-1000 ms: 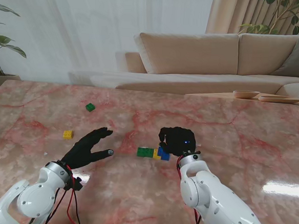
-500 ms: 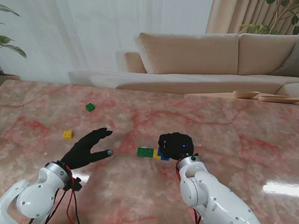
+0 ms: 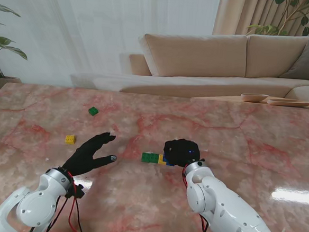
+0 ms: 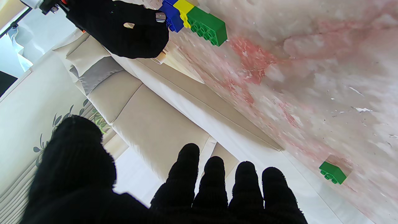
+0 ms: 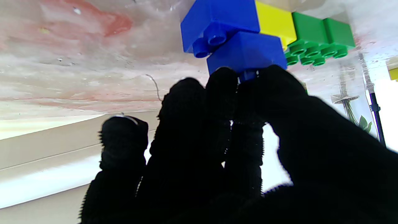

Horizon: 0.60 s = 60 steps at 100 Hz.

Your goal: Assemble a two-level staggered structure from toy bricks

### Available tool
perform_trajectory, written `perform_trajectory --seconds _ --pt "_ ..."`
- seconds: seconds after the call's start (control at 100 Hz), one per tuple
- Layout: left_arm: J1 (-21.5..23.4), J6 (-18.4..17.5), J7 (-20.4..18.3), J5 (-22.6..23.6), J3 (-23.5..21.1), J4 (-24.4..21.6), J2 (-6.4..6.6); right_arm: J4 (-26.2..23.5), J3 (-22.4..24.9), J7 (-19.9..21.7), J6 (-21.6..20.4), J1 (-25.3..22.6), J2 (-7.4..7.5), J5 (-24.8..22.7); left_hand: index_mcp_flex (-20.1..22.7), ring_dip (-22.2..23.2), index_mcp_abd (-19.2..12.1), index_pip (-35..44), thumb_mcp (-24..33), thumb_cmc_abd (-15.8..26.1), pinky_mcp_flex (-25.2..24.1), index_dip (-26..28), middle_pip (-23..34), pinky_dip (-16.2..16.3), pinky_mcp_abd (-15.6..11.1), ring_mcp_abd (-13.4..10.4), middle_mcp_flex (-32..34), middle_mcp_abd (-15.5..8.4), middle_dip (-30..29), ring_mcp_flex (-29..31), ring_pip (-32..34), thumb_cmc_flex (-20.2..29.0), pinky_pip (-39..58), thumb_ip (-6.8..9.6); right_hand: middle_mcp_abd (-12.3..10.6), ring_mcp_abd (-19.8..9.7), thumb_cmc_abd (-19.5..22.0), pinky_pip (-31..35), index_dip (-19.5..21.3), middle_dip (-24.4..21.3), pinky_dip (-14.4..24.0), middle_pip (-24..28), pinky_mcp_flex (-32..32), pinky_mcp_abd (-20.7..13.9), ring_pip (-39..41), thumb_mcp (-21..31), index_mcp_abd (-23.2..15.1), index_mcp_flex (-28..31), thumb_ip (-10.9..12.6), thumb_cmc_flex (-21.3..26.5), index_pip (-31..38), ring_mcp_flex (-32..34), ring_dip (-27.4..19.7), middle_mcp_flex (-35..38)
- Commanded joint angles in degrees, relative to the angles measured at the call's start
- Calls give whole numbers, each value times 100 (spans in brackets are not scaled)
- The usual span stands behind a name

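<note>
Since a second ago the right robot hand point(image 3: 181, 151) has come down a little and now covers more of the brick row, while the left robot hand point(image 3: 92, 153) stays where it was.

Going left to right on the counter point(image 3: 258, 150): a loose yellow brick point(image 3: 70, 139) sits near the left edge, with a small green brick point(image 3: 93, 110) farther from me and well apart from everything else. The left robot hand is held in the air between the yellow brick and the row, fingers point(image 4: 214, 174) spread and straight, pointing up and to the right toward the row; it holds nothing.

The row itself runs left to right along its long axis: a green brick point(image 3: 150, 157) at the left end, a yellow brick in the row point(image 5: 275, 26) touching it, then a lower blue brick point(image 5: 222, 20), studs facing up. An upper blue brick point(image 5: 247, 53) sits on the lower one, offset toward the yellow (so part of the lower studs shows).

The right robot hand is curled, knuckles up, its fingertips point(image 5: 222, 79) bunched together and pressed against the upper blue brick; whether it truly clamps that brick I cannot tell.
</note>
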Motion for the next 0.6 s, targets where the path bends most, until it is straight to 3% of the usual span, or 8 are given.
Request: perform_trajectory --seconds 0.0,0.59 --pt "47 -2 13 13 2 -13 0 104 -24 152 2 -67 12 53 129 -85 -72 18 0 173 -43 65 121 16 -219 -286 -46 -86 53 -56 -171 22 -156 87 121 -20 -172 362 -302 22 3 -43 61 -4 -3 253 42 269 -222 130 -36 180 138 261" --pt "50 -21 -6 45 3 -43 8 250 -26 509 -141 -126 48 339 121 -85 -71 44 12 174 -50 85 119 23 -205 -285 -50 -83 53 -55 -172 32 -144 85 364 170 -280 516 -646 -211 59 -171 251 154 60 465 344 507 -243 172 99 470 145 583"
